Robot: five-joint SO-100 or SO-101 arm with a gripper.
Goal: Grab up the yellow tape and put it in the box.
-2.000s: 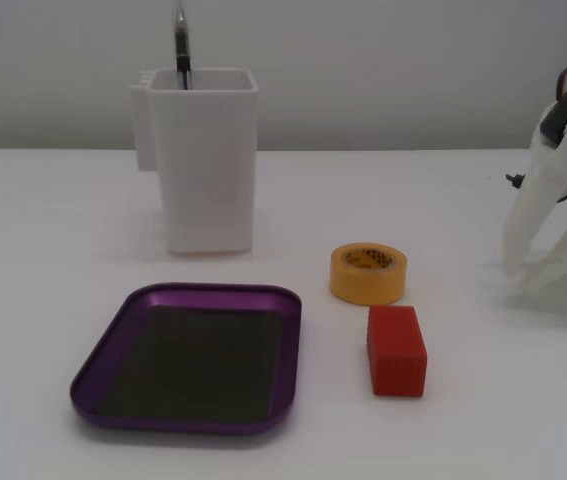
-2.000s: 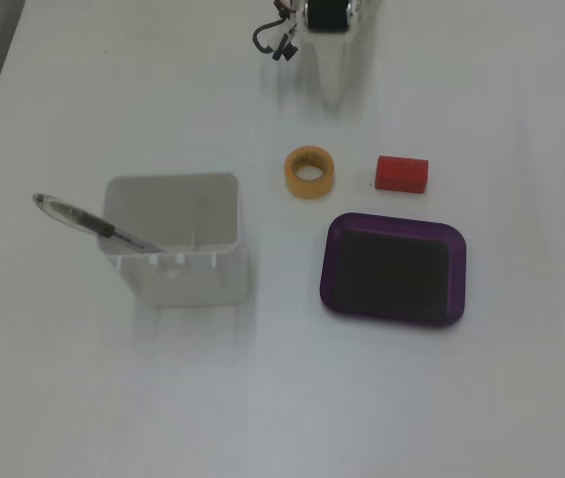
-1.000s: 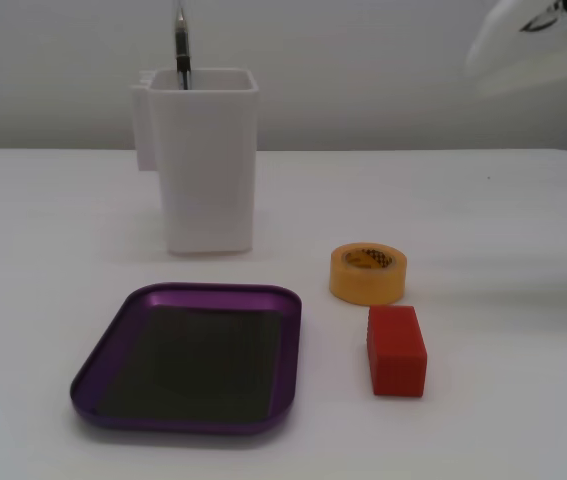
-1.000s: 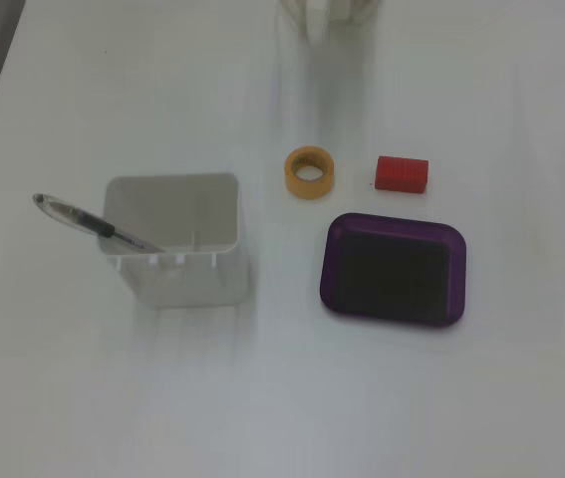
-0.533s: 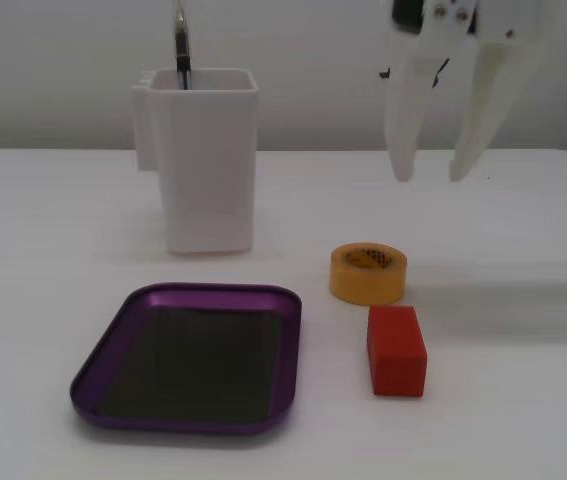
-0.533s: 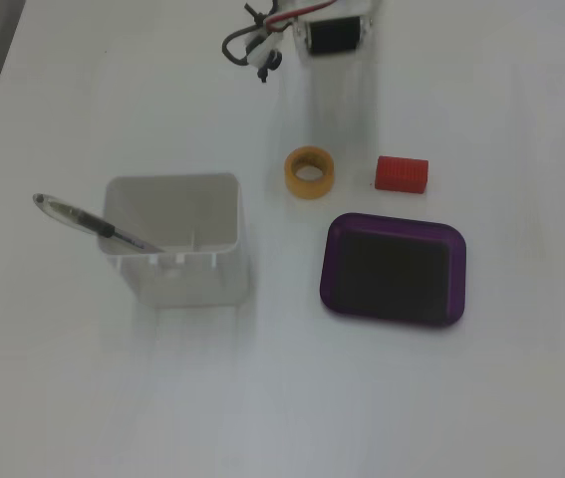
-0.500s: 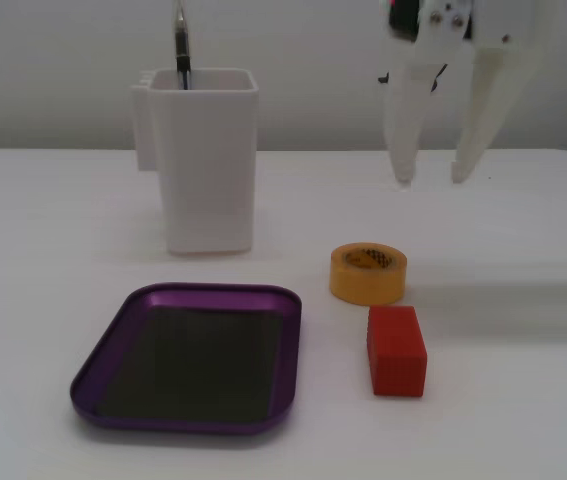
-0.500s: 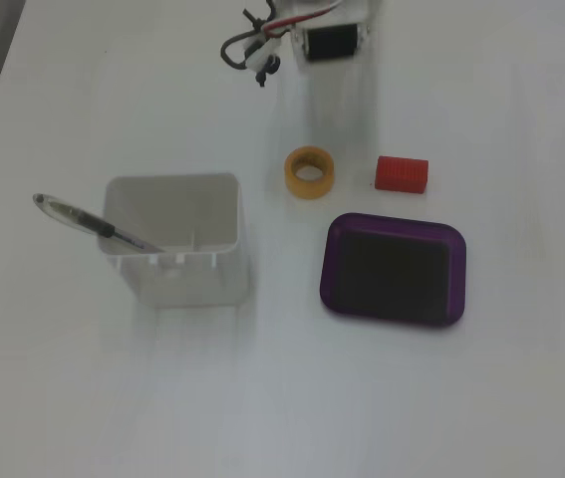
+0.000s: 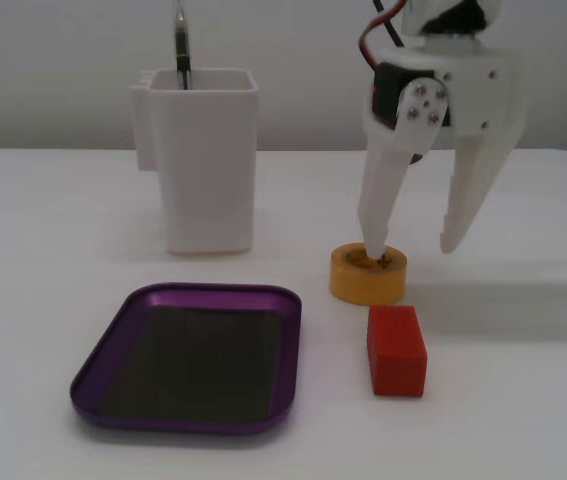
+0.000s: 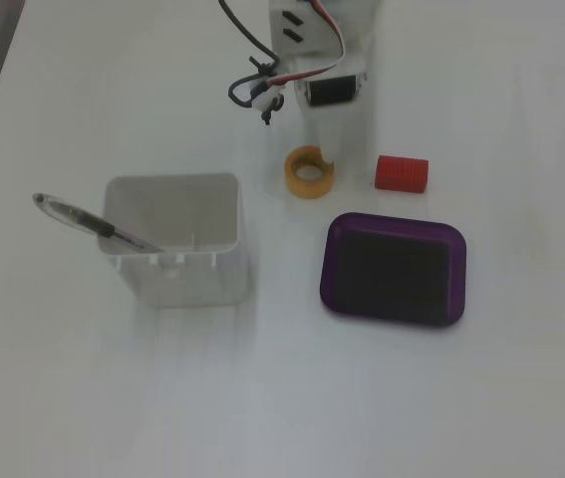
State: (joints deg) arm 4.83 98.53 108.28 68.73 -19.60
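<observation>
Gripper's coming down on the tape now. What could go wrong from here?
The gripper is open, and one finger seems to point into the hollow core of the yellow tape, the other outside its wall. If badly centred, closing could tip or slide the roll. The red block lies close beside the tape, so a skidding roll or low finger might knock it. The purple tray is still empty.

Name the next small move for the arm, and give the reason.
Probably lower a little further, then close. The open gripper has one jaw tip at the hollow core of the yellow tape and the other outside its wall, above table level; the roll is not yet gripped.
</observation>
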